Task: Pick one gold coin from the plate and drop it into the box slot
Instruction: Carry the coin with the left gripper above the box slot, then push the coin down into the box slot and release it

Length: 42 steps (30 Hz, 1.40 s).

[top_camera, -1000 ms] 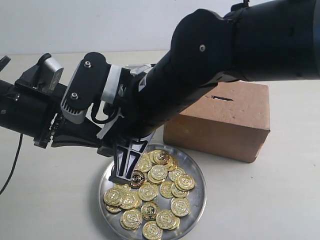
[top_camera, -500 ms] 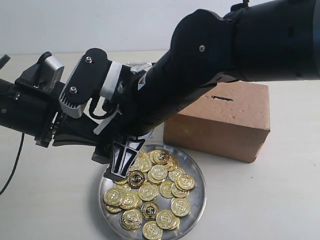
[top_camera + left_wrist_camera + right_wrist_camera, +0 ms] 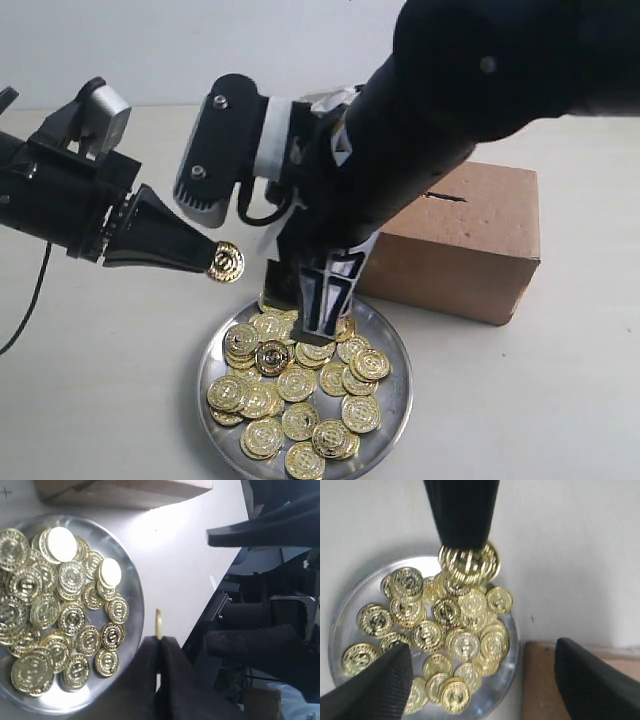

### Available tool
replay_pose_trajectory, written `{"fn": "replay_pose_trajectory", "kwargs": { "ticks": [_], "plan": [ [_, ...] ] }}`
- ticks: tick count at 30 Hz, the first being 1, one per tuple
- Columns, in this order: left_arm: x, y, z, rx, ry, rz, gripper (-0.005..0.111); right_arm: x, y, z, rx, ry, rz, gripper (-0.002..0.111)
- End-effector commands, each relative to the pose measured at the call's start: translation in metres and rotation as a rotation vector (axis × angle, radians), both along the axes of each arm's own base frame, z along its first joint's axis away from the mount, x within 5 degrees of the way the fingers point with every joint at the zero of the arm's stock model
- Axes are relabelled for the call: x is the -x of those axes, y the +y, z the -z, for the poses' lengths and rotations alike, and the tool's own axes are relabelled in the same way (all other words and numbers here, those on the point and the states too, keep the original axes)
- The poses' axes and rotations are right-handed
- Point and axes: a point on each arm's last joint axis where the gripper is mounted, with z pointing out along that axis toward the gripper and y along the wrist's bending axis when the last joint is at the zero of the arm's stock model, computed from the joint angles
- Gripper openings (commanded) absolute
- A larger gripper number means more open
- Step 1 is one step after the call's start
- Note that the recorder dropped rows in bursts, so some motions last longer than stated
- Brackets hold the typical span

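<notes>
Above the far left rim of the plate (image 3: 396, 402), your left gripper (image 3: 214, 262) pinches one gold coin (image 3: 226, 262) between its jaws, lifted clear of the pile of coins (image 3: 300, 385) lying in the plate. Your right gripper (image 3: 325, 300) hangs over the far part of the pile, its jaws spread wide. On the bench (image 3: 520, 400), the box (image 3: 450, 255) sits just beside the plate, to its far right. You can see the slot (image 3: 443, 196) in the box's top face, well apart from the held coin.
</notes>
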Motion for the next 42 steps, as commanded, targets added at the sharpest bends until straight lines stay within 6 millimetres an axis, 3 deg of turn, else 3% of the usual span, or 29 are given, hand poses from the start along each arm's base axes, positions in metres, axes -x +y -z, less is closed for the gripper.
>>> {"fn": "replay_pose_trajectory", "kwargs": {
  "ticks": [1,10,15,18,25,29,33,35,42],
  "plan": [
    [-0.016,-0.004,-0.028,0.009,-0.121,0.061,0.000,0.022,-0.028,-0.037,-0.010,0.050,0.193,0.073],
    [-0.044,-0.009,-0.080,0.018,-0.344,0.079,0.000,0.063,-0.071,-0.099,-0.195,-0.020,0.362,0.073],
    [-0.048,-0.016,-0.097,-0.028,-0.475,0.159,0.000,0.084,-0.095,-0.118,-0.209,-0.048,0.400,0.073],
    [-0.044,-0.032,-0.106,-0.118,-0.636,0.315,0.000,0.094,-0.115,-0.125,-0.197,-0.060,0.529,0.073],
    [-0.043,-0.088,-0.123,-0.133,-0.988,0.445,0.000,0.128,-0.154,-0.146,-0.320,-0.081,0.700,0.073],
    [-0.054,-0.140,-0.108,-0.106,-1.066,0.527,0.000,0.165,-0.188,-0.156,-0.494,-0.112,0.729,0.073],
    [-0.061,-0.169,-0.087,-0.092,-1.159,0.656,0.000,0.187,-0.209,-0.154,-0.588,-0.134,0.749,0.073],
    [-0.068,-0.184,-0.065,-0.125,-1.229,0.784,0.000,0.199,-0.218,-0.154,-0.638,-0.137,0.736,0.073],
    [-0.093,-0.202,-0.027,-0.160,-1.233,0.843,0.000,0.211,-0.223,-0.154,-0.700,-0.106,0.708,0.073]
  ]
}}
